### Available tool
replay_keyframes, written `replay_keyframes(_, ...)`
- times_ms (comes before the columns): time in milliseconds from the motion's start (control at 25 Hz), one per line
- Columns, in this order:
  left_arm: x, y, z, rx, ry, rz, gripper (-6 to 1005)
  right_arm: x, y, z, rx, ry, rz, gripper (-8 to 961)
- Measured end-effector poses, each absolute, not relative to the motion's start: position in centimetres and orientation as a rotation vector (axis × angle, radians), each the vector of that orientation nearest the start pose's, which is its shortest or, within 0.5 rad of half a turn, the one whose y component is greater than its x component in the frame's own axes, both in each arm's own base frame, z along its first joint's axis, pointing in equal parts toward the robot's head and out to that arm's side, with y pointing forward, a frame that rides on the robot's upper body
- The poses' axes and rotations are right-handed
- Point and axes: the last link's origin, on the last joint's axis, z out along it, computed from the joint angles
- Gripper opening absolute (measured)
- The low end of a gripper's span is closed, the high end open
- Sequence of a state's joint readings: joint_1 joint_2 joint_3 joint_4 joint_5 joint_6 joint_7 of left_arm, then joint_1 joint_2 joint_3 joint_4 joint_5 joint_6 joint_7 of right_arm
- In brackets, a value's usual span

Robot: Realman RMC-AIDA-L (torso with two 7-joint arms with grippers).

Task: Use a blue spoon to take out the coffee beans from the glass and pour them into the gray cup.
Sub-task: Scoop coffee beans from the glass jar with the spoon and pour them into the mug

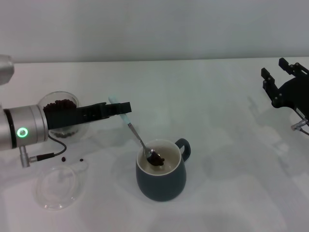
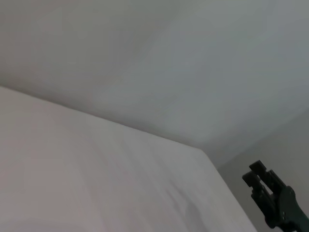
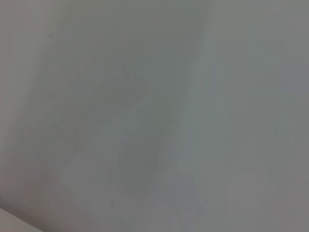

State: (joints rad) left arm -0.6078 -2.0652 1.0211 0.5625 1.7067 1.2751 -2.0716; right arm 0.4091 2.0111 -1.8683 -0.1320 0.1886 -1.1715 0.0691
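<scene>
In the head view my left gripper (image 1: 120, 108) is shut on the pale blue handle of the blue spoon (image 1: 138, 136). The spoon slants down into the gray cup (image 1: 161, 176), its bowl holding coffee beans (image 1: 156, 159) just inside the rim. The glass (image 1: 61, 115) with more coffee beans stands at the left, partly hidden behind my left arm. My right gripper (image 1: 280, 77) is parked at the far right above the table; it also shows in the left wrist view (image 2: 276, 200).
A flat clear glass dish (image 1: 59, 186) lies at the front left. Two loose beans (image 1: 72, 159) lie on the white table (image 1: 227, 145) between the glass and the dish. The right wrist view shows only a blank grey surface.
</scene>
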Motion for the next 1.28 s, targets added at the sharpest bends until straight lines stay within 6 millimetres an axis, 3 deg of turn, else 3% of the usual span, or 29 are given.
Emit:
replay_keyframes(480,-20.4,37.3,-4.3,-2.592,-1.376,-0.777,131,34.0,33.1,0.2,-1.804,0.268,0.5,463)
replay_keyframes(840,-19.3,37.7,-3.7,-2.636,-1.275,-0.79,130,34.2,33.0,0.2,-1.803,0.275,0.498,463)
replay_keyframes(1280,-18.8,37.4,-3.3,-2.66,-1.264,-0.808,131,34.2,33.0,0.2,-1.803,0.286,0.499,463)
